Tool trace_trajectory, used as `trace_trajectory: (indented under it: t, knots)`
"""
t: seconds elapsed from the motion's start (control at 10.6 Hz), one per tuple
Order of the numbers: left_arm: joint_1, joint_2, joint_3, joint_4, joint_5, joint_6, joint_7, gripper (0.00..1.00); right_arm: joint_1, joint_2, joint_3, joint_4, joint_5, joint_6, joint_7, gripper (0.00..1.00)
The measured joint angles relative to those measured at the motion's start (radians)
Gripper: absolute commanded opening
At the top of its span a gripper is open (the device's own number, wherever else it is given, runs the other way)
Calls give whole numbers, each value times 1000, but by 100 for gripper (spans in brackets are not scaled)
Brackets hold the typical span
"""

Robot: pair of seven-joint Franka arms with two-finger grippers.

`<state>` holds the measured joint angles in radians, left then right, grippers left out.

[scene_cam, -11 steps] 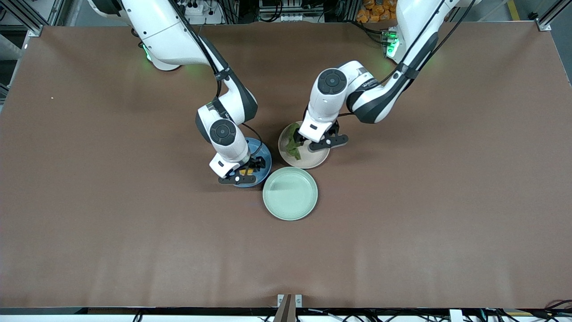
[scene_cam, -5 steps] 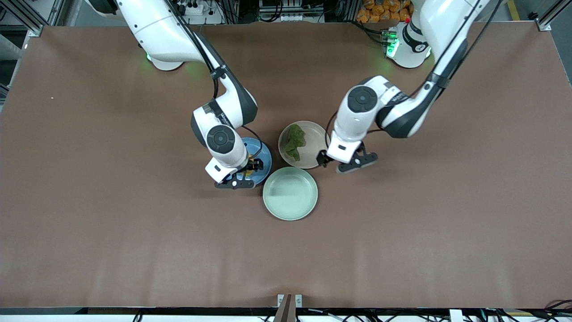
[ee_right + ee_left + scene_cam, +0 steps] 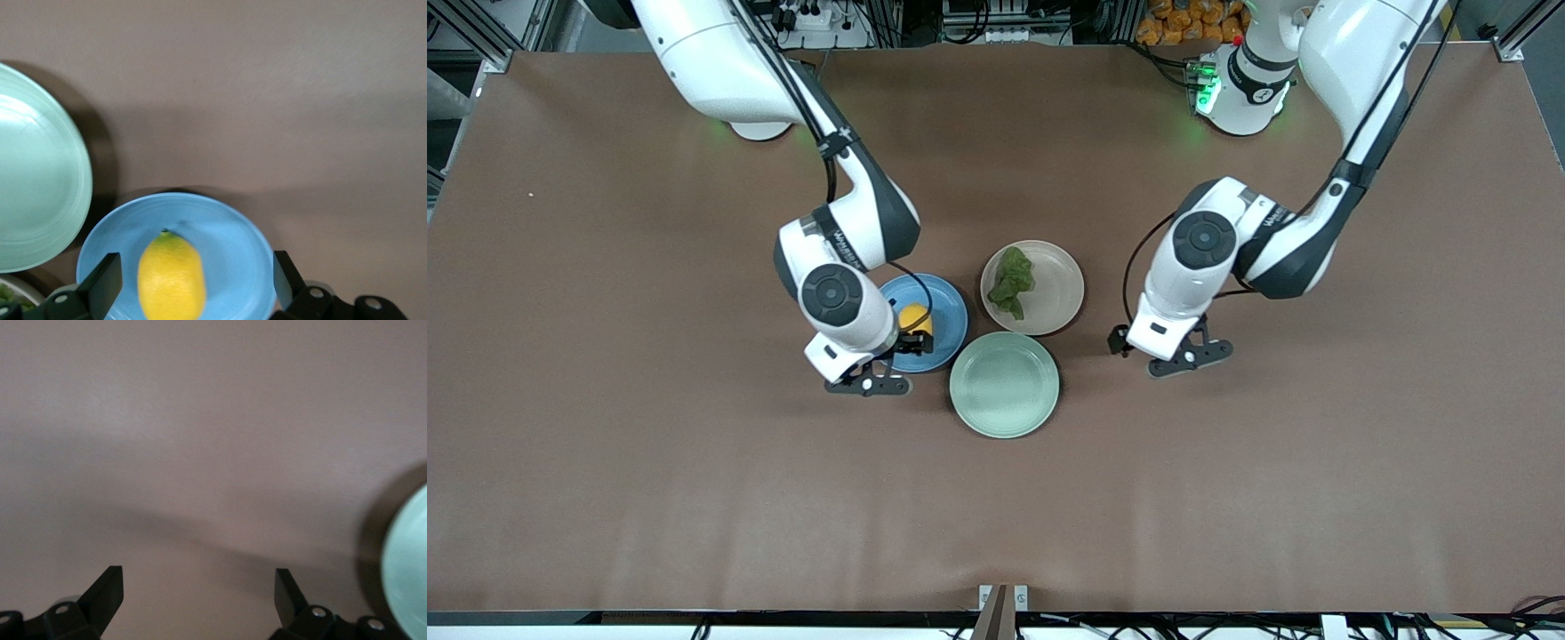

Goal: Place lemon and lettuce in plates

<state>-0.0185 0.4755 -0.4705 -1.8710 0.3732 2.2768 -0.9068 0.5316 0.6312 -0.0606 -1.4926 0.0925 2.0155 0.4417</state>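
A smooth yellow lemon (image 3: 171,277) is seen on the blue plate (image 3: 227,233), wrinkly green lettuce (image 3: 1011,280) on the beige plate (image 3: 1054,293); the right pincer (image 3: 889,364) and the left pincer (image 3: 1169,356) are released, nothing grasped.

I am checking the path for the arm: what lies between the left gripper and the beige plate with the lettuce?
Nothing: the front view shows only bare brown table between the left gripper and the beige plate holding the lettuce.
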Motion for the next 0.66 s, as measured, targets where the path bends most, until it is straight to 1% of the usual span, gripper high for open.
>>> trace_trajectory:
  t: [0.19, 0.28, 0.47, 0.66]
  knots:
    - [52, 14, 5, 0, 0, -60, 106, 100, -57, -2, -1, 65, 0, -80, -65, 100]
    - [71, 29, 6, 0, 0, -64, 131, 100, -78, -4, -1, 86, 0, -98, -91, 100]
    - [78, 57, 6, 0, 0, -80, 142, 100, -125, -12, -3, 103, -1, -117, -162, 100]
    - [87, 67, 6, 0, 1, -145, 212, 100, -178, -30, -8, 110, -1, -163, -257, 100]
